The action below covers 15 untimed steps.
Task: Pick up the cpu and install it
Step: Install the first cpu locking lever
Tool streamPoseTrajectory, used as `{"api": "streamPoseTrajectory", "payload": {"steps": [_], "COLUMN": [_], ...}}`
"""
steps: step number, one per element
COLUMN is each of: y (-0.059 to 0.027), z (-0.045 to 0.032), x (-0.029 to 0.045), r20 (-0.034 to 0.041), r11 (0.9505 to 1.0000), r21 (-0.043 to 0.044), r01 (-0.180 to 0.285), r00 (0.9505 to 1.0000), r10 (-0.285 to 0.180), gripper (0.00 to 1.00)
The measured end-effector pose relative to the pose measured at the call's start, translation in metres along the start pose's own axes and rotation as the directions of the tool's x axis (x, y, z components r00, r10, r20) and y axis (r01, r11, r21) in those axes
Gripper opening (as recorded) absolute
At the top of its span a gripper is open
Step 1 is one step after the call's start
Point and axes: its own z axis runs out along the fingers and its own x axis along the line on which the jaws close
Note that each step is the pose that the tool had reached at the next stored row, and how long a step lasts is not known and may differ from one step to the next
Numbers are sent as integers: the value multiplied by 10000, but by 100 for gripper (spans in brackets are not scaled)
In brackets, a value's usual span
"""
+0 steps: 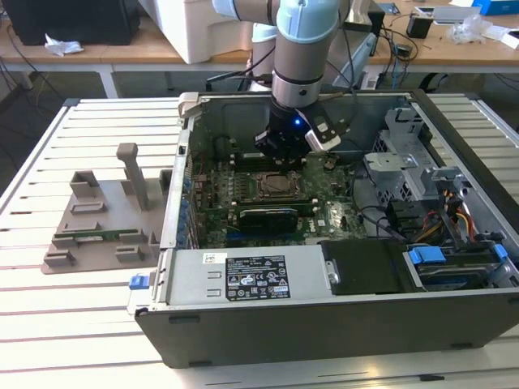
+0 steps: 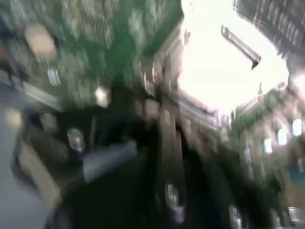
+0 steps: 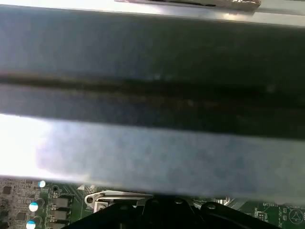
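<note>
In the exterior view the arm reaches down into the open computer case [image 1: 324, 316]. My gripper [image 1: 285, 154] hangs low over the green motherboard [image 1: 334, 212], just behind the square metal-framed socket [image 1: 272, 185]. The cpu is not in my gripper; I cannot tell whether it is in the socket. The second wrist view is smeared, with green board [image 2: 86, 28] and a bright glare patch [image 2: 224, 62]. The first wrist view looks along a grey metal wall [image 3: 152, 152], with a strip of board [image 3: 19, 202] and a silver lever [image 3: 114, 195] beyond it.
A long black expansion card [image 1: 268, 216] lies just in front of the socket. Drive bays and cable bundles [image 1: 446, 211] fill the case on the exterior view's right. A grey moulded tray [image 1: 97, 231] with upright posts stands outside the case on the slatted table [image 1: 81, 324].
</note>
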Motion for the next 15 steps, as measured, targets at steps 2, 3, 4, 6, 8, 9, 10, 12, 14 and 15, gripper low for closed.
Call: {"api": "streamPoseTrajectory", "payload": {"steps": [2,3,4,6,8,9,10,12,14,15], "y": [-1,-1,1,14,18,17,13,-3,-34,-55], "z": [-1,-2,-33,-140,-175,-179,-180,-183,-187,-189], "x": [-3,-4,-3,-2,-3,-2,-2,0,3,5], "r20": [-2,-1,-1,-4,-16,-33,-49,-79,-100,-104], "r11": [10000,10000,10000,10000,9998,9993,9983,9955,9929,9923], "r21": [5,7,17,18,187,383,576,948,1189,1242], "r01": [0,0,0,1,-2,-6,-9,-15,-15,-17], "r00": [10000,10000,10000,10000,10000,10000,10000,10000,9999,9999], "r10": [0,0,0,-1,2,7,12,22,28,31], "gripper": [11,11,11,11,11,11,11,11,11,11]}}
